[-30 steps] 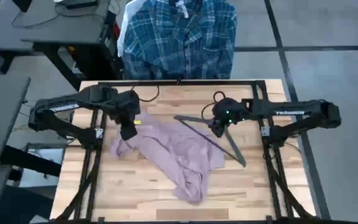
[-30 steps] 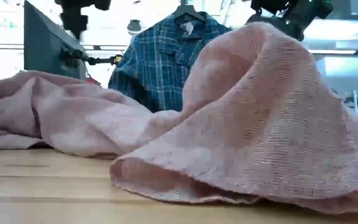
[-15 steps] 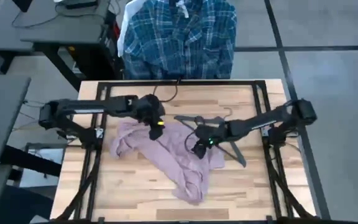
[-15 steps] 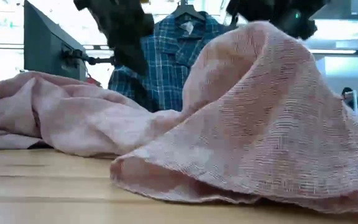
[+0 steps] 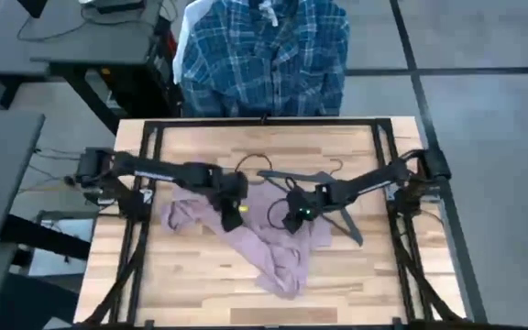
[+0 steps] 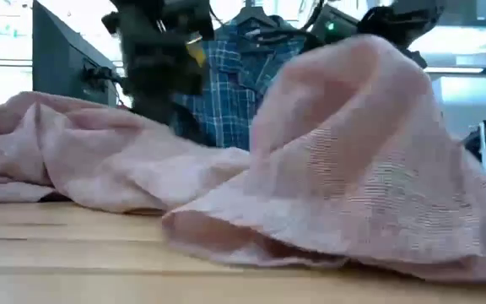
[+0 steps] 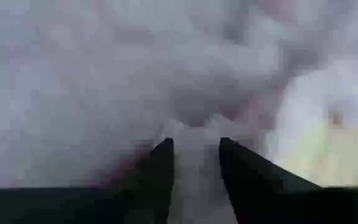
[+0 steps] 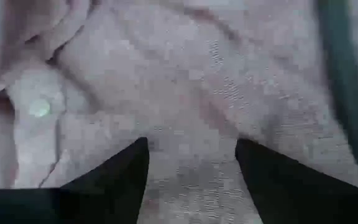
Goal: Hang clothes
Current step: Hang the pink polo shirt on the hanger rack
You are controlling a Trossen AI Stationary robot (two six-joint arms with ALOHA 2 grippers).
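A light wooden table (image 5: 200, 275) framed by black rails stands on a grey floor, with a blue-and-white plaid button shirt (image 5: 264, 55) hanging just beyond its far edge. A crumpled dusty pink long-sleeved shirt (image 5: 264, 243) lies across the middle of the tabletop, one fold rising close to the low camera. The left gripper (image 5: 231, 216) moves down towards the pink fabric near the shirt's centre; its wrist view shows the two dark fingers (image 7: 160, 168) set narrowly apart with a ridge of cloth between them. The right gripper (image 5: 292, 218) sits low over the shirt's right side, its fingers (image 8: 129, 168) spread wider, tips against the cloth beside a small pale button (image 8: 40, 107). A flat dark grey hanger (image 5: 324, 197) lies on the table, partly beneath the right arm.
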